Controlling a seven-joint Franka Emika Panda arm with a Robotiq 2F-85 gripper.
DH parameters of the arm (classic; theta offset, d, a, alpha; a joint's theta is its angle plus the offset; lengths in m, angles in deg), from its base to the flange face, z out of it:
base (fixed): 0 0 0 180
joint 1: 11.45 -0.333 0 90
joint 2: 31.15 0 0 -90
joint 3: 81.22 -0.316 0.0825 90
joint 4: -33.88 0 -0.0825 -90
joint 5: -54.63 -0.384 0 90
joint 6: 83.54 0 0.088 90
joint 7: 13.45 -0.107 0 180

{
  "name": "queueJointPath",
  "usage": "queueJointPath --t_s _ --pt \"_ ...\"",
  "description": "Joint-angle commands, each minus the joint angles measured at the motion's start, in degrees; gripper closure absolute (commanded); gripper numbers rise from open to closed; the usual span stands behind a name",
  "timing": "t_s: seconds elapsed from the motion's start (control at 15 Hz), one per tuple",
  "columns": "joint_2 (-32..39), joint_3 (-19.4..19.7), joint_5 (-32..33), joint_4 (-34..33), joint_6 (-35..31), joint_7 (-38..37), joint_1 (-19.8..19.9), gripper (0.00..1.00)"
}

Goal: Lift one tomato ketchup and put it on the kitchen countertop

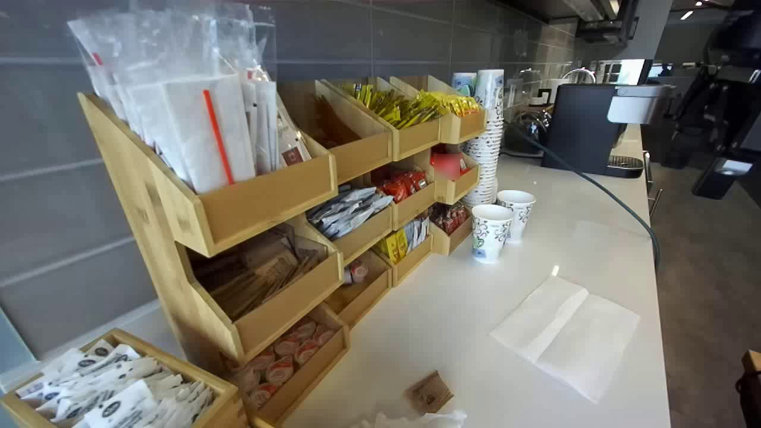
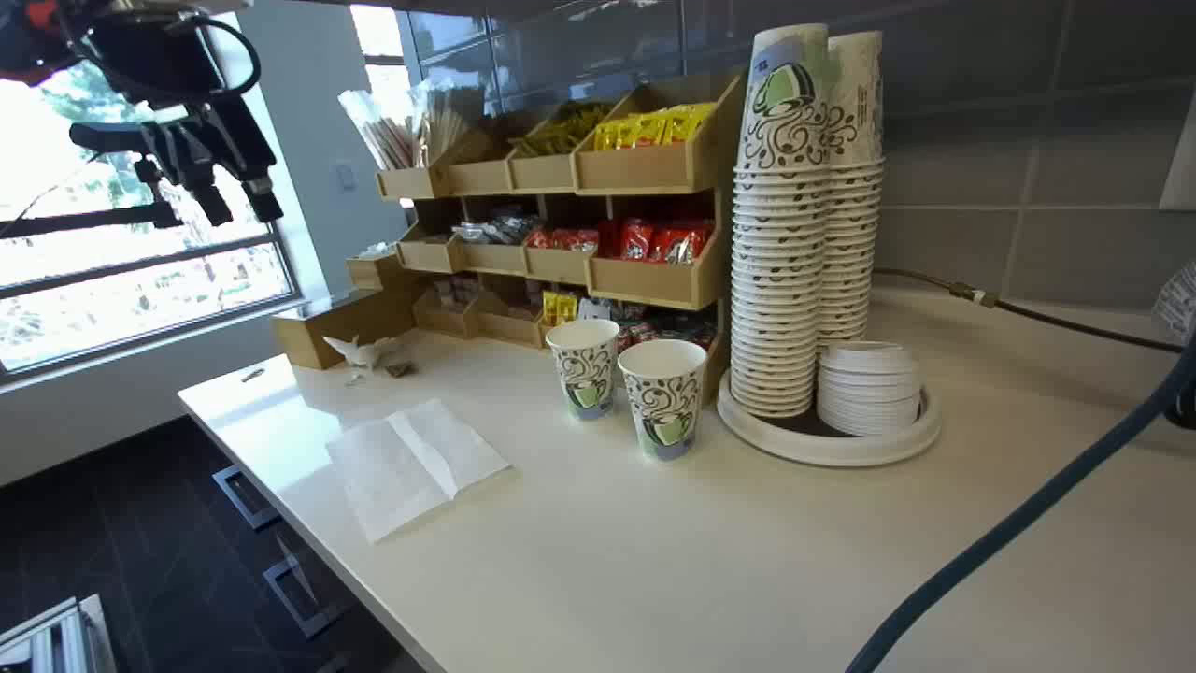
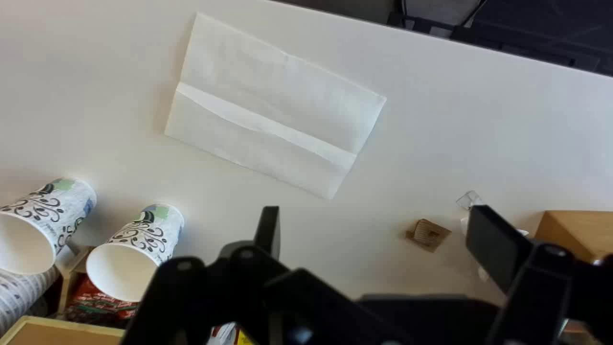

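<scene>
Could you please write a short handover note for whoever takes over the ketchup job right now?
Gripper: open, holding nothing, raised above the countertop.
Job's things: the ketchup is probably among the red sachets in the wooden rack; the print is too small to confirm which.
Done: nothing yet; no red sachet shows on the countertop.
Left: lift one ketchup and put it on the countertop. Perhaps mind the two paper cups standing in front of the rack.
</scene>
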Motion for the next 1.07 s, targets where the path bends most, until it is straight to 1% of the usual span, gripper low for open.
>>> queueJointPath --t_s 0.0,0.67,0.73,1.0 --pt "0.08 0.16 0.15 -0.18 0.18 -0.15 -0.23 0.0" --pt "0.08 0.16 0.15 -0.18 0.17 -0.15 -0.23 0.0" --pt "1.77 1.08 0.27 -0.12 -3.9 2.58 -0.88 0.0" --pt "9.48 3.24 1.96 -3.38 -13.32 13.89 -2.79 0.0"
